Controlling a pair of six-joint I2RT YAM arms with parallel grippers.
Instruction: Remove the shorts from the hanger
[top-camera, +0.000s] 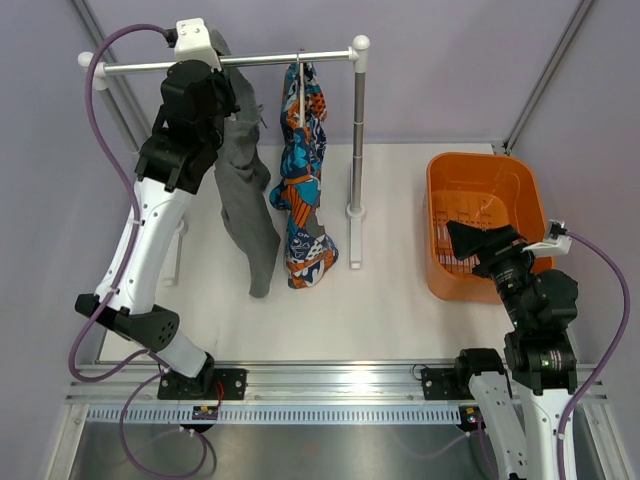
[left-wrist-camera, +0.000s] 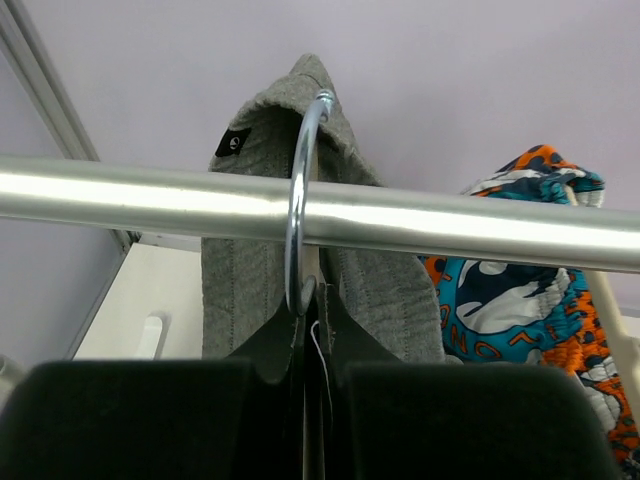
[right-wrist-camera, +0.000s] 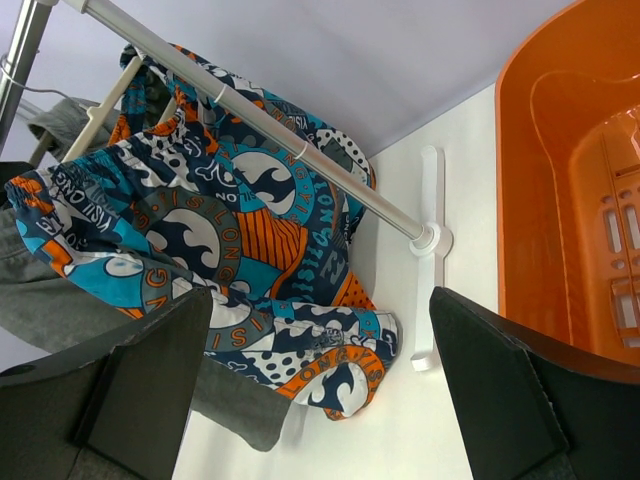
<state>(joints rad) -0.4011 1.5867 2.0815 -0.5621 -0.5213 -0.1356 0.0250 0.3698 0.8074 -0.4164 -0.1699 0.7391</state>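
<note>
The printed shorts (top-camera: 305, 190) hang from the cream-white hanger (top-camera: 297, 105) on the rack's rail (top-camera: 270, 62), right of a grey garment (top-camera: 240, 190). In the left wrist view my left gripper (left-wrist-camera: 312, 300) is up at the rail (left-wrist-camera: 450, 225), its fingers closed on the base of the grey garment's metal hook (left-wrist-camera: 296, 180); the shorts (left-wrist-camera: 520, 300) and a cream hanger arm (left-wrist-camera: 605, 300) show to its right. My right gripper (right-wrist-camera: 320, 295) is open and empty, held up near the basket, facing the shorts (right-wrist-camera: 230, 230) from a distance.
An orange basket (top-camera: 440, 180) stands at the right, beside my right gripper (top-camera: 465, 240); it also shows in the right wrist view (right-wrist-camera: 520, 200). The rack's upright post (top-camera: 356, 150) and its white foot (right-wrist-camera: 430, 240) stand between the shorts and the basket.
</note>
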